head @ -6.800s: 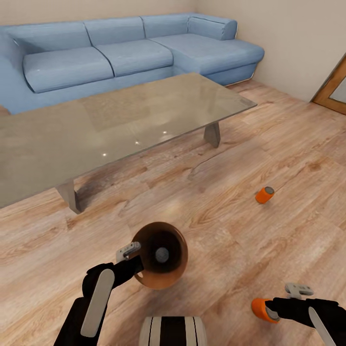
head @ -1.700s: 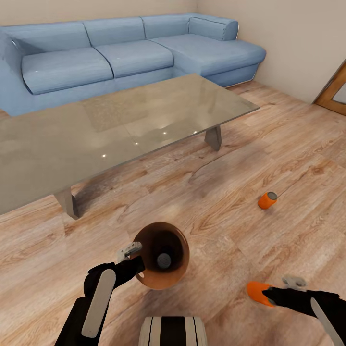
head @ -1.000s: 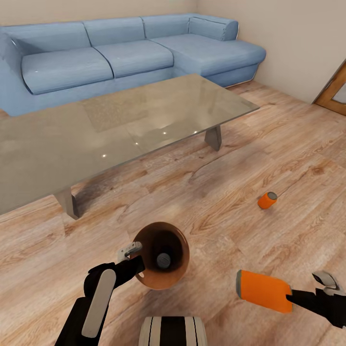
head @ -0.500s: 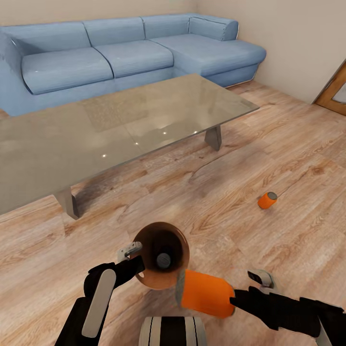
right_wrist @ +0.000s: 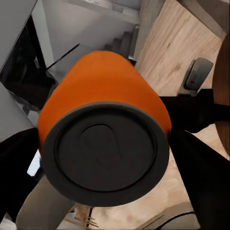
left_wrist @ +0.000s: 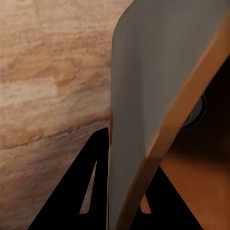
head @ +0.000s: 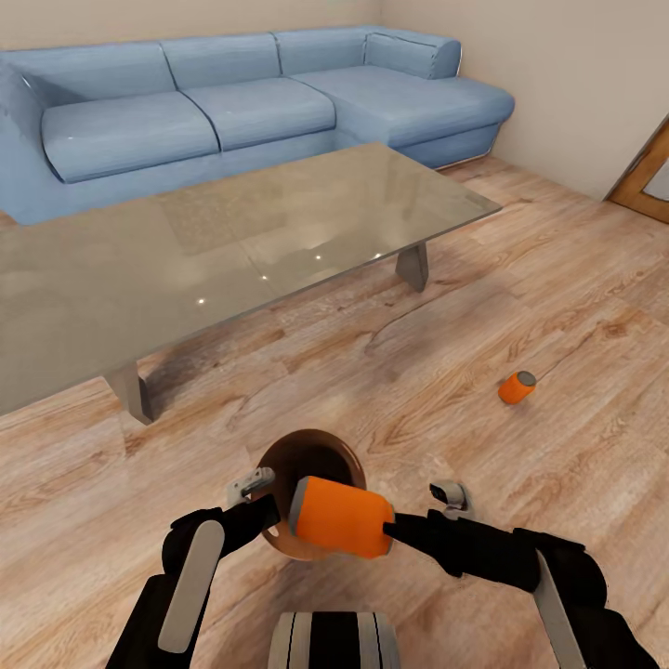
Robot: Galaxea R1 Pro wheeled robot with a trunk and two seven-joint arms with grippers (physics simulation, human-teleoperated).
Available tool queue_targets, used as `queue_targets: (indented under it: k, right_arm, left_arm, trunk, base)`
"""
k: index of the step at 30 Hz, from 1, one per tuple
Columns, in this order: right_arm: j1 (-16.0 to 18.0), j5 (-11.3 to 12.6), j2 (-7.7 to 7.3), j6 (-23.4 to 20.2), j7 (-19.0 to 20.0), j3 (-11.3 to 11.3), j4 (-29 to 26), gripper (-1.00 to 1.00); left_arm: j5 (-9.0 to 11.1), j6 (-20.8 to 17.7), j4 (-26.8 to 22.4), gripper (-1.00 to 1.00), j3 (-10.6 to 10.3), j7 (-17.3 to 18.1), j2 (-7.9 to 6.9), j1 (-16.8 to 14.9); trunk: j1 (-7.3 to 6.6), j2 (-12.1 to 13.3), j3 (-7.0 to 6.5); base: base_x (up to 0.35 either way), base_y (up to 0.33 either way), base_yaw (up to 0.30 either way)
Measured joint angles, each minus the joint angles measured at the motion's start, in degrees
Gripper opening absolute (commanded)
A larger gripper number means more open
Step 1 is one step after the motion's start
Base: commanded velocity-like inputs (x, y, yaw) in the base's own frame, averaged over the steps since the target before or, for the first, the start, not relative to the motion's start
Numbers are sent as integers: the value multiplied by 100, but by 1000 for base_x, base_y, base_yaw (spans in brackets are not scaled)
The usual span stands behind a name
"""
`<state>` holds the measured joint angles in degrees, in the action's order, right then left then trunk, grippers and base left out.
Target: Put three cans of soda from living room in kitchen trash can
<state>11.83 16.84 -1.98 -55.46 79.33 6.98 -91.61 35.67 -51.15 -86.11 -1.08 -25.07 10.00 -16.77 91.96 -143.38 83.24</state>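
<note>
swinging inward since a moment ago, right gripper is clamping soda can sideways over trash can's mouth. left gripper is pinching that bin's rim. another can is standing on wood floor, well apart.

Orange can sideways over brown bin; another seemingly upright.

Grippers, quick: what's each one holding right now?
Left gripper: shut on the rim of the trash can.
Right gripper: shut on a soda can, held sideways over the trash can's opening.
</note>
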Motion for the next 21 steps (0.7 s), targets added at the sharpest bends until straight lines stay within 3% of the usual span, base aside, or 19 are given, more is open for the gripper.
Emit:
queue_targets:
  k: [3, 13, 21]
  right_arm:
    - [35, -13, 175, -9, -493, -44, -2, -100]
    - [2, -34, 771, 27, -1829, -586, -3, -100]
    - [6, 19, 1043, 20, -3239, -735, -5, -100]
  left_arm:
    - [0, 0, 0, -100, 0, 0, 0, 0]
    - [0, 0, 0, -100, 0, 0, 0, 0]
    - [-4, 0, -1, -100, 0, 0, 0, 0]
  trunk:
    - [0, 0, 0]
    - [0, 0, 0]
    - [0, 0, 0]
  base:
    - [0, 0, 0]
    - [0, 0, 0]
    - [0, 0, 0]
